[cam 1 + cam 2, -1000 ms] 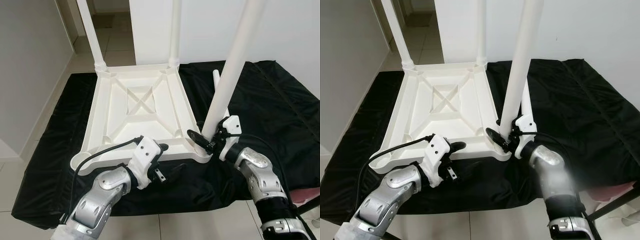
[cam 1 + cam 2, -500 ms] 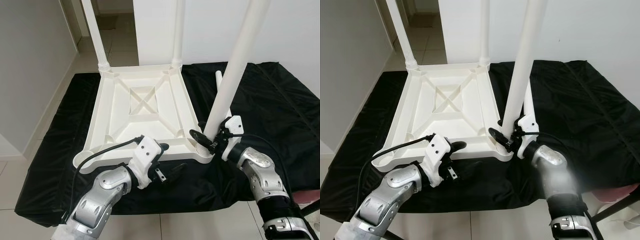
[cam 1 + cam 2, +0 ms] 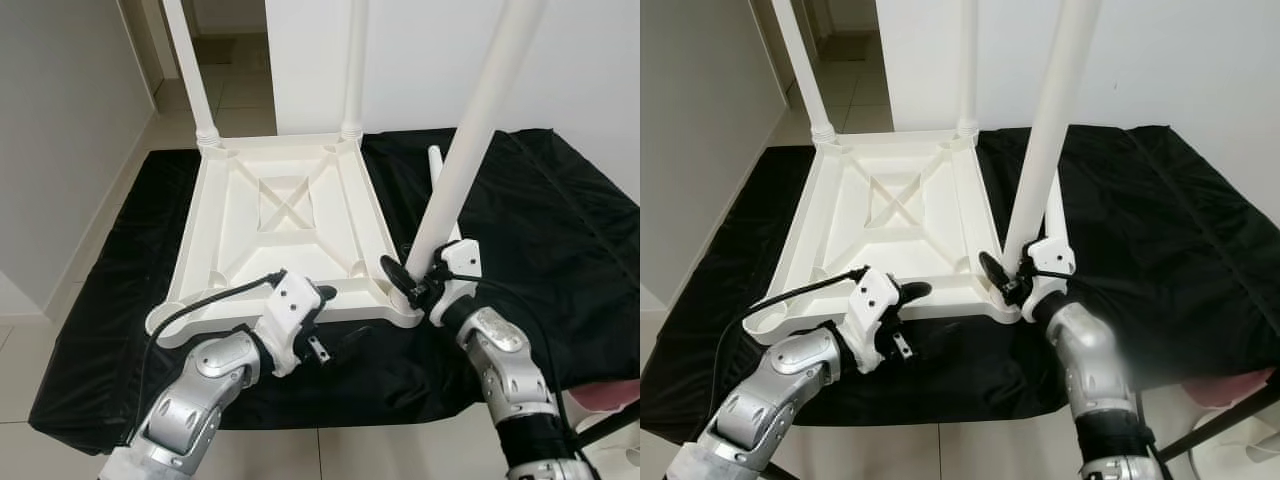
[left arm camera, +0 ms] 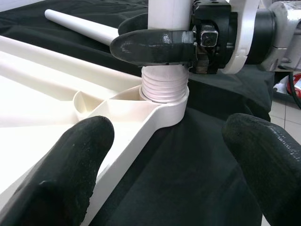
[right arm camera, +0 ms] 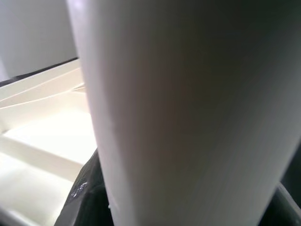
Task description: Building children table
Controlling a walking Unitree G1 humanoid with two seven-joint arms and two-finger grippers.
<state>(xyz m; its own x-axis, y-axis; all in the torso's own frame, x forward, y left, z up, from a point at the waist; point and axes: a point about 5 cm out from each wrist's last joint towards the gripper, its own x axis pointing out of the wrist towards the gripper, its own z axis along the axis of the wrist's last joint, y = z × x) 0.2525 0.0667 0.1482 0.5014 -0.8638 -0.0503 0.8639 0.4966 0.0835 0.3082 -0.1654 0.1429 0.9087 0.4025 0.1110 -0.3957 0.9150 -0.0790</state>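
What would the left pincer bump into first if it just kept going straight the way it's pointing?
Probably the table's near corner socket, where the right pincer clamps a white leg. The left pincer is open, low over the black cloth; depth is hard to judge.

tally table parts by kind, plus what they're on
Tabletop, upside down: 1
Legs standing in corner sockets: 3, one held by the right gripper
Loose leg lying on the cloth: 1
Black cloth: 1
Total: 6
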